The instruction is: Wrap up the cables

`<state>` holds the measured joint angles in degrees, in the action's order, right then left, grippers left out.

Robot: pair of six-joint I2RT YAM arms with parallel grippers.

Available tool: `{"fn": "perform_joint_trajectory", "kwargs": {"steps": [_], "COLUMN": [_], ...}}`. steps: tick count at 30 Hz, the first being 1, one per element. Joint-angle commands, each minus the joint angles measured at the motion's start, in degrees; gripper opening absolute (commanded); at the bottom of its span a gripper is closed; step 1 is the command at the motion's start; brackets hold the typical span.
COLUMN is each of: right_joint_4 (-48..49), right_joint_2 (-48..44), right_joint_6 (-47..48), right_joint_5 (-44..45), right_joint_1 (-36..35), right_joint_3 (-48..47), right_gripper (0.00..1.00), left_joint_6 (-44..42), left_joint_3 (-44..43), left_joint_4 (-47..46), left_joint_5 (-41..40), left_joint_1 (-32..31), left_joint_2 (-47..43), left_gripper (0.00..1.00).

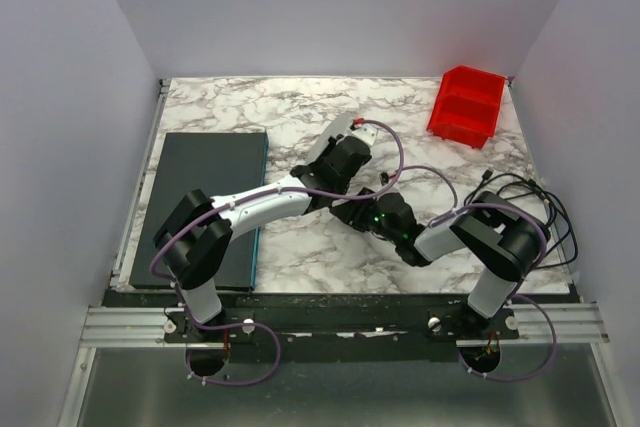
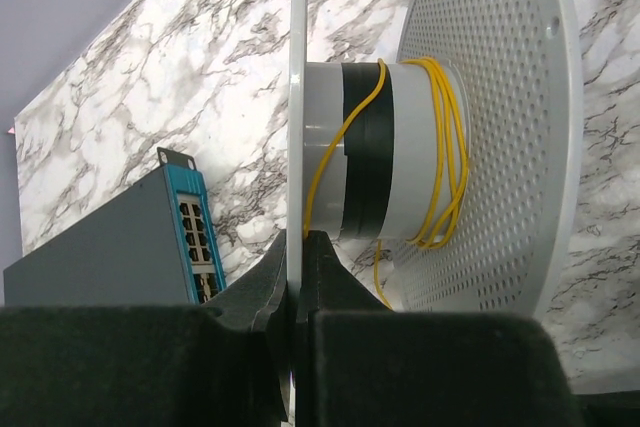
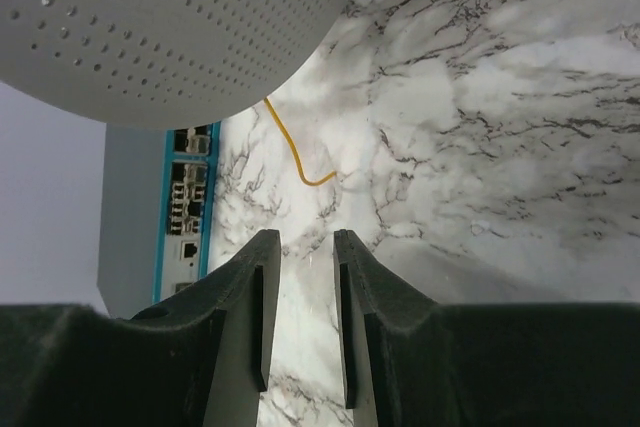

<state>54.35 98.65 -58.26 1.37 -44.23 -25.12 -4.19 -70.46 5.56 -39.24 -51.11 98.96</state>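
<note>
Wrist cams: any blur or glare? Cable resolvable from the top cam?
Left wrist: sharp, yellow cable on the reel crisp; left hand nearly black. Right wrist: reel and cable clear, no glare. Top external: even light, soft shadows, cable not resolvable.

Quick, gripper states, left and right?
Left gripper: shut on the spool flange.
Right gripper: open, holding nothing.

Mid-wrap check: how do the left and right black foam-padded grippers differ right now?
The left gripper is shut, its jaws clamping the thin white spool flange; the right gripper stands open and holds nothing. The left looks at the spool's hub wound with yellow cable; the right faces the marble table, the cable's loose end ahead of it. Both are black and padded.
</note>
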Motion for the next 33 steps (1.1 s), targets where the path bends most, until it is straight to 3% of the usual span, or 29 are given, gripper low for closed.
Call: {"fn": "perform_joint_trajectory", "kwargs": {"steps": [1, 25, 33], "right_joint_4": [3.5, 4.2, 4.7], "right_joint_2": [2.1, 12.4, 12.1], "right_joint_6": [3.5, 5.2, 4.2], "right_joint_5": [7.6, 10.6, 10.5], "right_joint_1": [-1.7, -3.6, -3.7], "right_joint_3": [-2.7, -10.6, -10.0], "right_gripper": [0.36, 0.36, 0.12], "left_joint_6": [3.0, 3.3, 3.9], "left_joint_3": [-1.1, -1.9, -3.8], "left_joint_4": [2.1, 4.6, 6.6], "left_joint_5": [3.8, 4.2, 2.9], "left_joint_1": [0.5, 1.1, 1.1], "left_joint_2": [0.5, 0.2, 1.6], "left_gripper": [0.00, 0.00, 0.00]}}
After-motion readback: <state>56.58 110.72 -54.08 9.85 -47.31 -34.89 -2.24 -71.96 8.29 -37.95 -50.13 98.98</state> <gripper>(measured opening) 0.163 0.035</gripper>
